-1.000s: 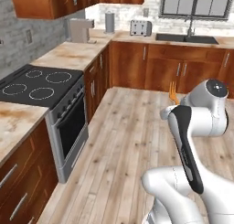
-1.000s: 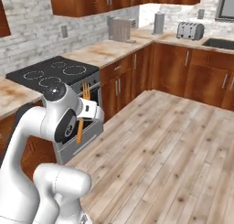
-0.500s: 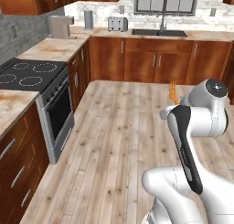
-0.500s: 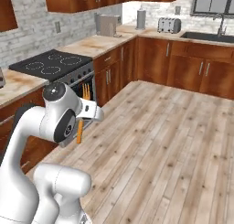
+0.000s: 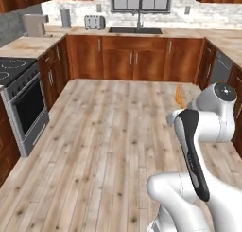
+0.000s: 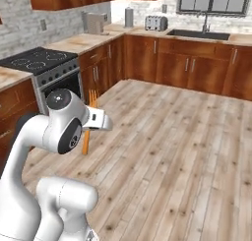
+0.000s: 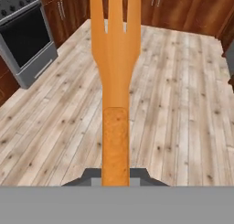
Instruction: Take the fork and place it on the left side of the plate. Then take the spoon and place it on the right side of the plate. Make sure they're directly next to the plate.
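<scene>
I am holding the fork up over the kitchen floor.

My jaws are closed tight on the orange fork. In the hand view its handle comes up from between the jaws and its tines point away, toward the brown cupboards. In the left base view I see a bit of the fork poking out behind my white arm. In the right base view the fork stands almost straight up next to my arm, in front of the stove. The wood floor is under me. Far back, the sink sits in the worktop under the window, with a toaster to its left.
</scene>
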Motion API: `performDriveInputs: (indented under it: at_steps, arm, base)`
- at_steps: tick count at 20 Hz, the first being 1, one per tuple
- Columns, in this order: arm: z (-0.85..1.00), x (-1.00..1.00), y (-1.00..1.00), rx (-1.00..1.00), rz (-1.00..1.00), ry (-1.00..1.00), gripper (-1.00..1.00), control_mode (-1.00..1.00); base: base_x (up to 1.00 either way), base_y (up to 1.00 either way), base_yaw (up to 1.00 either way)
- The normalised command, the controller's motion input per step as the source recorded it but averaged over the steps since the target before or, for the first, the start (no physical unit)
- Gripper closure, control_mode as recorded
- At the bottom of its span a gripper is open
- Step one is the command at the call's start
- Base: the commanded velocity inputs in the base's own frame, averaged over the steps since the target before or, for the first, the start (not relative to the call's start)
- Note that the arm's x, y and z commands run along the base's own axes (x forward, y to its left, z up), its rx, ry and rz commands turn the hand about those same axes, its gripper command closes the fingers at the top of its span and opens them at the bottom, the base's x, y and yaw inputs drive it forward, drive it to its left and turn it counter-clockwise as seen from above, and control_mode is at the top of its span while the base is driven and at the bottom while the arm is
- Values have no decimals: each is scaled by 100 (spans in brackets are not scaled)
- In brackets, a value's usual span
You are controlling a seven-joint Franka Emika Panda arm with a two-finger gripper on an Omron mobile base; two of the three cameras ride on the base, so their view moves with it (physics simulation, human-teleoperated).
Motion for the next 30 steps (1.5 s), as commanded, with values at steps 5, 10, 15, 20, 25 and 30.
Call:
performDriveInputs:
  at_steps: [5,10,15,20,25,30]
  arm:
    - [0,0,0,0,0,0,100,100]
    - [0,0,0,0,0,0,100,100]
    - [0,0,0,0,0,0,100,100]
    - [0,0,0,0,0,0,100,100]
    - [0,0,0,0,0,0,100,100]
    - [0,0,0,0,0,0,100,100]
  base:
    - [-55,-100,-6]
    - [-38,-100,-5]
    - [-33,-100,-3]
    - [-7,-100,0]
    - [0,-100,0]
    - [0,-100,0]
